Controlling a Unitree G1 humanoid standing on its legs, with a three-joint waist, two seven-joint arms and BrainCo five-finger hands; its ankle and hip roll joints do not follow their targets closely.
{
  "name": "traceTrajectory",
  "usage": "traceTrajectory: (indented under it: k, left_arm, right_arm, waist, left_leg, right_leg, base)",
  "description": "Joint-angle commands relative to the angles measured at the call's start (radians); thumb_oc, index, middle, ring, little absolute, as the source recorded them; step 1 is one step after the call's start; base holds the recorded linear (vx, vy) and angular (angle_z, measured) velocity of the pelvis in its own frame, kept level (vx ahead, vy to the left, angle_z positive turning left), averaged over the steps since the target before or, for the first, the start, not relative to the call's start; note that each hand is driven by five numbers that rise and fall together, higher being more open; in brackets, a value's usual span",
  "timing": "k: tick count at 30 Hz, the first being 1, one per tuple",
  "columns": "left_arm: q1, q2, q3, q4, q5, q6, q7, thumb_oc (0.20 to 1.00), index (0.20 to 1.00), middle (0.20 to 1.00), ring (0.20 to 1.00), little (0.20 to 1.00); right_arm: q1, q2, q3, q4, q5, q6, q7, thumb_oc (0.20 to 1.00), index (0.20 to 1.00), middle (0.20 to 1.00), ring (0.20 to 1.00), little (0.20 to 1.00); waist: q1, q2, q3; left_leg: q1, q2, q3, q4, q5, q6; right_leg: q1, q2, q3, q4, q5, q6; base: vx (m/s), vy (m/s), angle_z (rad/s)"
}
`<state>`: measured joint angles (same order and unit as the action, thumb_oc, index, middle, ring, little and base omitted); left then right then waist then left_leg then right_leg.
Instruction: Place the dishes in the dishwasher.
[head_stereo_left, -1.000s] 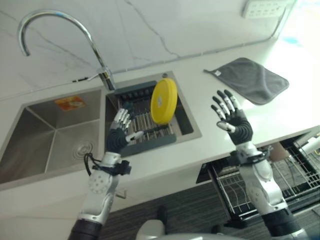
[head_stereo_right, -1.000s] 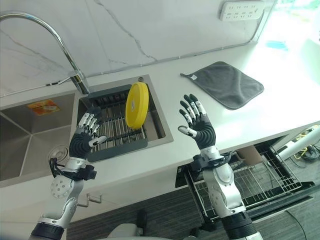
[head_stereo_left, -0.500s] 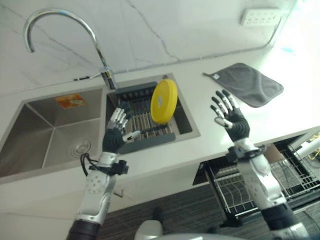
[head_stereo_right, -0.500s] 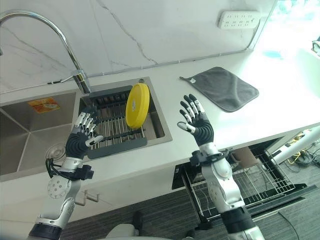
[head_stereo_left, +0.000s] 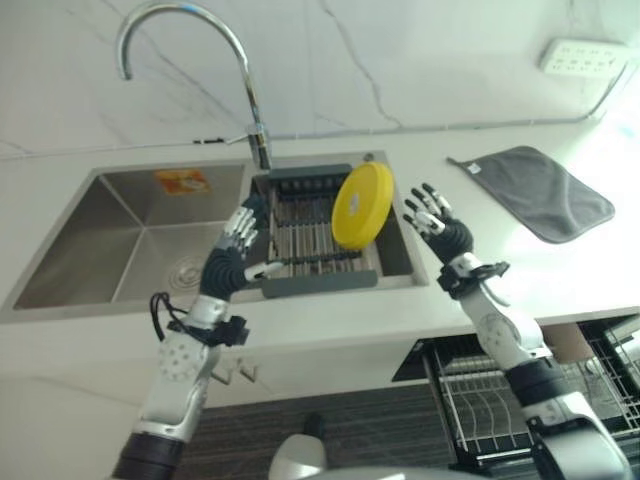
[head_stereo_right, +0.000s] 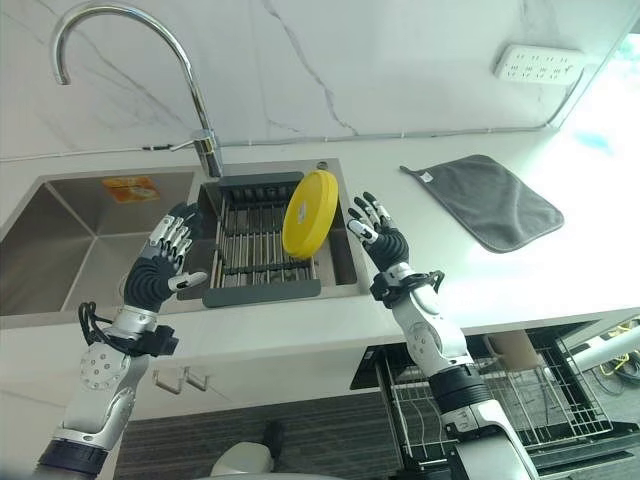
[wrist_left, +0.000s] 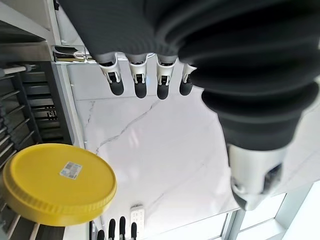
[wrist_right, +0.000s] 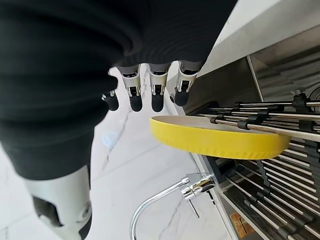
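At the lower right of the frame, a dishwasher rack (head_stereo_right: 480, 400) stands pulled out below the white counter (head_stereo_right: 560, 285). Above the counter edge, the left hand (head_stereo_right: 160, 270) hovers at centre left with fingers spread, holding nothing. The right hand (head_stereo_right: 377, 235) is raised at centre, fingers spread, just beside a yellow plate (head_stereo_right: 308, 212) but not grasping it. The plate stands on edge in a dark drying rack (head_stereo_right: 255, 250) inside the sink (head_stereo_right: 70, 250). A grey cloth (head_stereo_right: 495, 198) lies at the right, a curved tap (head_stereo_right: 150, 70) rising at the upper left.
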<state>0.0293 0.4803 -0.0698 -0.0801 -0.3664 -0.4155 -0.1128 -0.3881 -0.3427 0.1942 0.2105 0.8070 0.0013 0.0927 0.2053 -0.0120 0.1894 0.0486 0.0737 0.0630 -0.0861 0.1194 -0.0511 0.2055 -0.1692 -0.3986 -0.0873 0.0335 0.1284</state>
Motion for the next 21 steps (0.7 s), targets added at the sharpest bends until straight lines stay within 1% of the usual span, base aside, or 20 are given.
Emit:
traceTrajectory:
  k: [1,2,4,10,17,21]
  left_arm:
    - [-0.041,0.023,-0.001,-0.048,0.022,-0.058,-0.004,1.0,1.0,1.0,1.0,1.0]
    - [-0.057,0.043,-0.022,-0.053,0.007,-0.039,-0.036,1.0,1.0,1.0,1.0,1.0]
    - [-0.06,0.05,-0.024,-0.057,-0.011,-0.026,-0.042,1.0,1.0,1.0,1.0,1.0]
    - [-0.055,0.067,-0.024,-0.048,-0.033,-0.037,-0.07,1.0,1.0,1.0,1.0,1.0]
    - [-0.054,0.074,-0.027,-0.041,-0.041,-0.048,-0.082,1.0,1.0,1.0,1.0,1.0]
    - [-0.054,0.079,-0.024,-0.038,-0.046,-0.047,-0.091,1.0,1.0,1.0,1.0,1.0]
  right_arm:
    - [-0.07,-0.002,-0.005,-0.03,0.042,-0.027,0.016,1.0,1.0,1.0,1.0,1.0]
    - [-0.157,-0.014,-0.025,0.086,0.101,-0.015,-0.034,1.0,1.0,1.0,1.0,1.0]
    - [-0.175,-0.02,-0.035,0.115,0.116,-0.01,-0.042,1.0,1.0,1.0,1.0,1.0]
    - [-0.187,-0.038,-0.053,0.175,0.133,-0.019,-0.028,1.0,1.0,1.0,1.0,1.0]
    - [-0.19,-0.033,-0.054,0.21,0.137,-0.034,-0.033,1.0,1.0,1.0,1.0,1.0]
    - [-0.193,-0.031,-0.052,0.222,0.14,-0.028,-0.026,1.0,1.0,1.0,1.0,1.0]
  waist:
    - [0.02,0.016,-0.044]
    - [0.049,0.013,-0.047]
    - [0.057,0.013,-0.045]
    - [0.073,0.012,-0.035]
    - [0.08,0.012,-0.025]
    - [0.083,0.011,-0.02]
  left_leg:
    - [0.041,0.033,-0.003,0.007,-0.063,-0.01]
    - [0.043,0.031,-0.022,0.002,-0.064,-0.01]
    - [0.041,0.03,-0.03,0.002,-0.064,-0.01]
    - [0.036,0.027,-0.039,0.005,-0.06,-0.01]
    - [0.032,0.025,-0.048,0.004,-0.056,-0.008]
    - [0.03,0.025,-0.051,0.005,-0.055,-0.008]
  right_leg:
    - [-0.014,-0.017,-0.02,0.068,-0.038,-0.012]
    - [0.0,-0.012,-0.031,0.063,-0.041,-0.013]
    - [0.002,-0.011,-0.034,0.062,-0.041,-0.013]
    - [0.007,-0.013,-0.047,0.063,-0.038,-0.009]
    - [0.007,-0.014,-0.047,0.061,-0.032,-0.003]
    - [0.006,-0.015,-0.046,0.063,-0.031,-0.001]
  base:
    - [0.13,-0.006,-0.01]
    - [0.14,-0.009,0.01]
    - [0.09,-0.01,0.13]
    - [0.04,-0.005,0.14]
    - [0.02,-0.004,0.07]
    - [0.04,-0.012,0.0]
